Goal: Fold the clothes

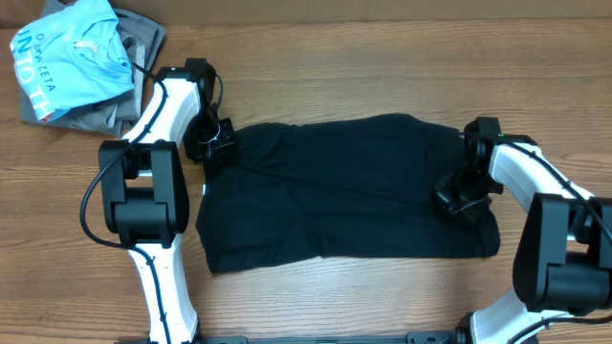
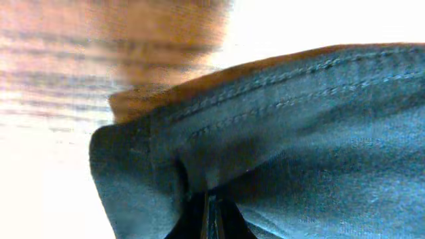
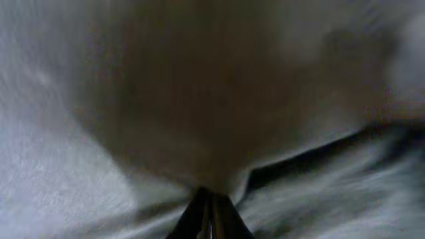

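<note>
A black garment [image 1: 344, 191] lies spread flat on the wooden table in the overhead view. My left gripper [image 1: 212, 143] is shut on its upper left corner; the left wrist view shows the stitched hem [image 2: 279, 106] pinched between the closed jaws [image 2: 209, 212]. My right gripper [image 1: 459, 196] is shut on the cloth near its right edge; the right wrist view shows blurred dark fabric [image 3: 199, 99] bunched at the closed jaws [image 3: 209, 212].
A pile of clothes with a light blue printed shirt [image 1: 72, 57] on grey garments [image 1: 143, 43] sits at the table's back left corner. Bare wooden table [image 1: 335, 296] runs along the front.
</note>
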